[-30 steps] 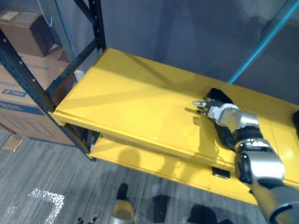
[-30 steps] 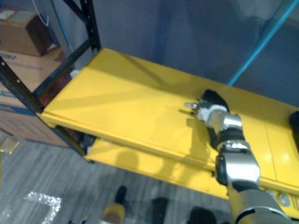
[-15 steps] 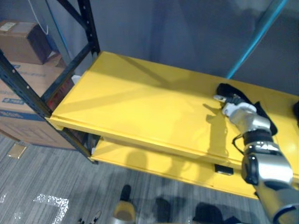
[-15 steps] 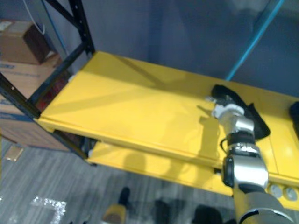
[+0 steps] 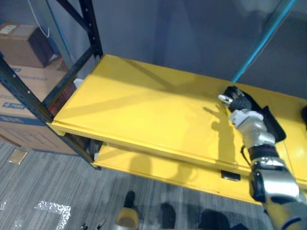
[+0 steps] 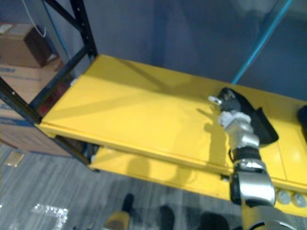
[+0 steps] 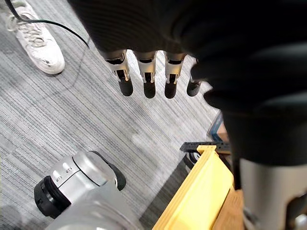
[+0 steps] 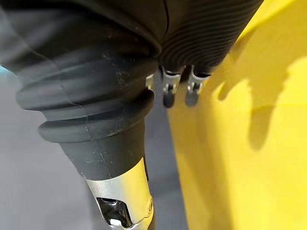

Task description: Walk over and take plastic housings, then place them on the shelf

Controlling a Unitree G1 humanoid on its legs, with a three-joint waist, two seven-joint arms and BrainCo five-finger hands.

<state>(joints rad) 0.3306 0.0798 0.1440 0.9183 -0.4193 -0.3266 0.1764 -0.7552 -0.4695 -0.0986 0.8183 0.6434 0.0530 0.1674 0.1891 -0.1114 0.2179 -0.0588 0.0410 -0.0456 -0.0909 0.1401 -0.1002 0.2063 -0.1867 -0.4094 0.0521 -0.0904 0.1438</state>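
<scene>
Left eye view shows the black plastic housing lying flat on the yellow shelf, at the right of the frame and back from the front edge. The right hand sits over its upper-left end; contact cannot be confirmed. Right wrist view shows that hand's fingers extended and grasping nothing, over bare shelf. Assessment: placement of this piece appears complete. The housing is judged light, rigid and smooth-skinned, so liable to slide on the painted deck. Any regrasp is best taken across its narrow width, at the edges. Left wrist view shows the left hand idle above the grey carpeted floor, fingers straight and empty.
</scene>
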